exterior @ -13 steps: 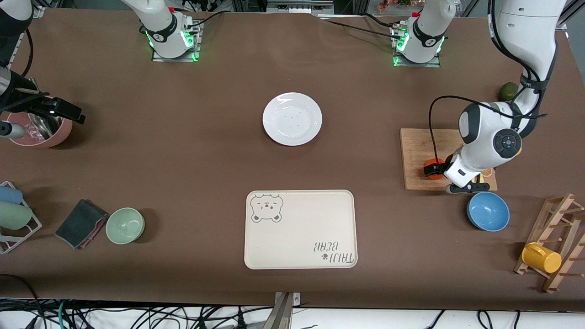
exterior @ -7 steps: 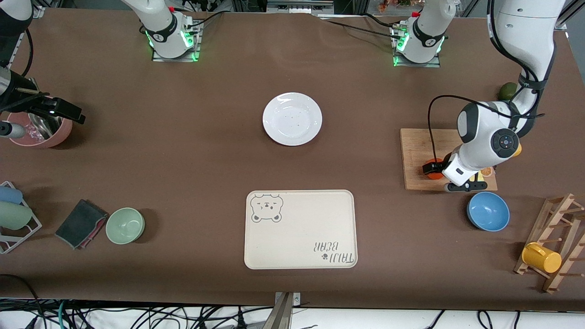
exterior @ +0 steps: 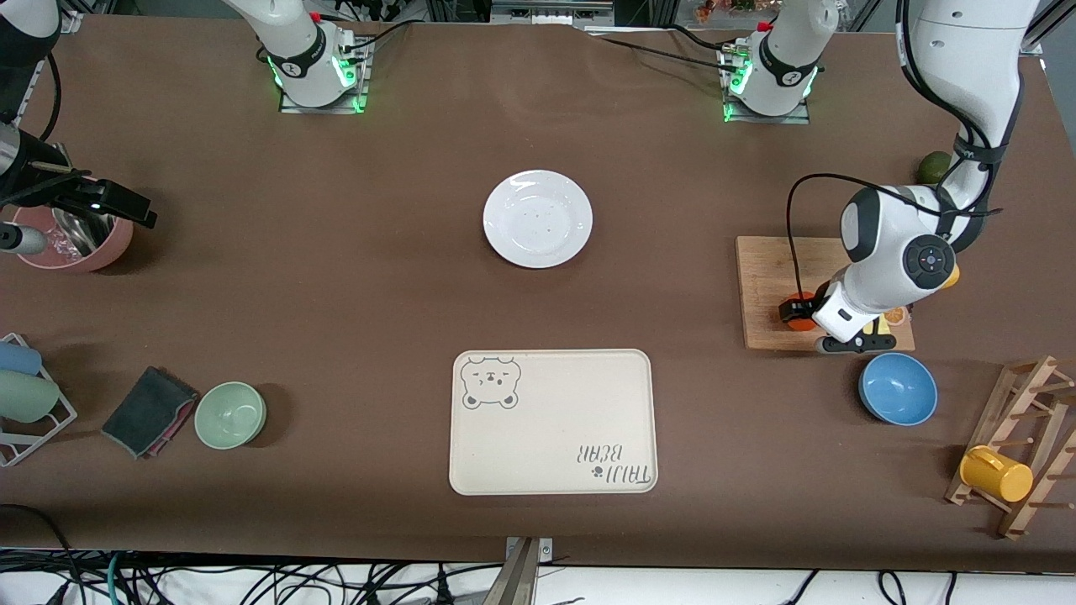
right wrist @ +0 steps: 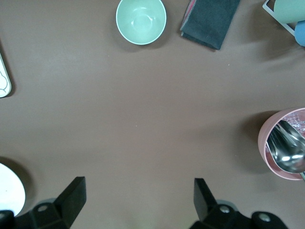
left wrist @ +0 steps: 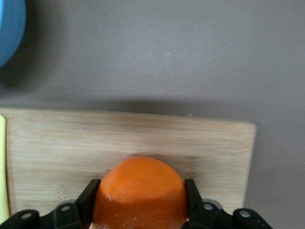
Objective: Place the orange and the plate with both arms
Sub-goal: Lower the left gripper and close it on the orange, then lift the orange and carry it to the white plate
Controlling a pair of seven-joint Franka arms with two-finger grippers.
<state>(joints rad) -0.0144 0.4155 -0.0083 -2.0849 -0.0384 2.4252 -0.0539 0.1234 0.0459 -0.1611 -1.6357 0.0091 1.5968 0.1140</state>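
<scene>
The orange (exterior: pixel 801 302) sits on the wooden cutting board (exterior: pixel 769 277) toward the left arm's end of the table. My left gripper (exterior: pixel 799 313) is low over the board and shut on the orange (left wrist: pixel 140 193), one black finger (left wrist: pixel 90 191) pressed against each side. The white speckled plate (exterior: pixel 538 218) lies bare in the middle of the table, farther from the front camera than the cream tray. My right gripper (right wrist: pixel 139 186) hangs open and holds nothing, over bare table beside the pink pot (right wrist: pixel 286 143); the plate's edge (right wrist: pixel 9 193) shows in its view.
A cream bear tray (exterior: pixel 552 420) lies near the front edge. A blue bowl (exterior: pixel 898 388) sits just nearer than the board, with a mug rack (exterior: pixel 1021 445) and yellow mug (exterior: pixel 994 474) beside it. A green bowl (exterior: pixel 230 414) and dark cloth (exterior: pixel 147 410) lie at the right arm's end.
The left gripper's fingers have closed in onto the orange on the board, and its wrist shifted slightly. The right arm has not moved.
</scene>
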